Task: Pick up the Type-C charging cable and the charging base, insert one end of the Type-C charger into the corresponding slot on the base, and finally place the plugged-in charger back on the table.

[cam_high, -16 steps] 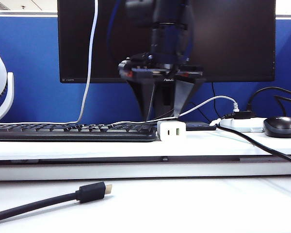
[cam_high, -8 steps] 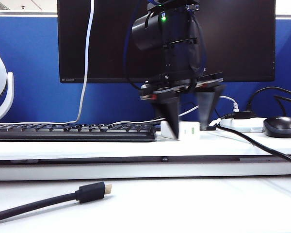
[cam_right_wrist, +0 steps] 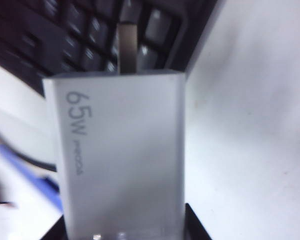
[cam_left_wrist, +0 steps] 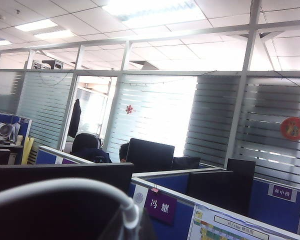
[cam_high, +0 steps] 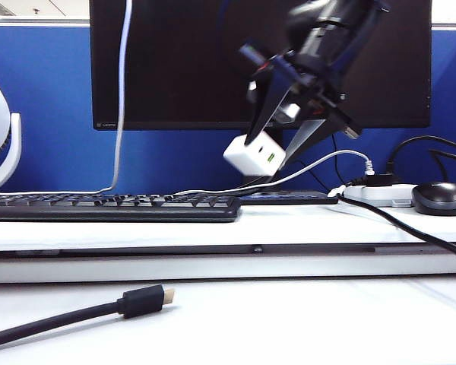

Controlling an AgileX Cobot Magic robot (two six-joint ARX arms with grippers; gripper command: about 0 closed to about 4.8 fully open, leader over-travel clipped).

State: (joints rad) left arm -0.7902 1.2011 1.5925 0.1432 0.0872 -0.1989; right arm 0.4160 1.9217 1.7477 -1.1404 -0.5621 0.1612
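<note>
- My right jaws [cam_high: 283,144] pinch the base [cam_high: 255,154] between their two black fingers, in the air in front of the monitor [cam_high: 182,61] and above the shelf [cam_high: 213,226].
- The base hangs tilted, clear of the shelf, with its port face turned toward the exterior camera; one port is green.
- In the right wrist view the base [cam_right_wrist: 121,155] fills the frame, "65W" printed on its side, a metal prong at its far end, and the keyboard [cam_right_wrist: 85,35] behind it.
- My left jaws are in no view; they are nearly closed. The left wrist view shows office partitions, the ceiling and a blurred white cord [cam_left_wrist: 80,189] close to the lens.
- The white cable [cam_high: 121,91] hangs down in front of the monitor to the shelf behind the keyboard [cam_high: 114,207]. What holds its upper end is out of frame.
- A power strip [cam_high: 380,195] and a mouse [cam_high: 440,198] lie on the shelf to the right.
- A black cable [cam_high: 76,315] with a gold-tipped plug lies on the tabletop [cam_high: 304,319] below the shelf.
</note>
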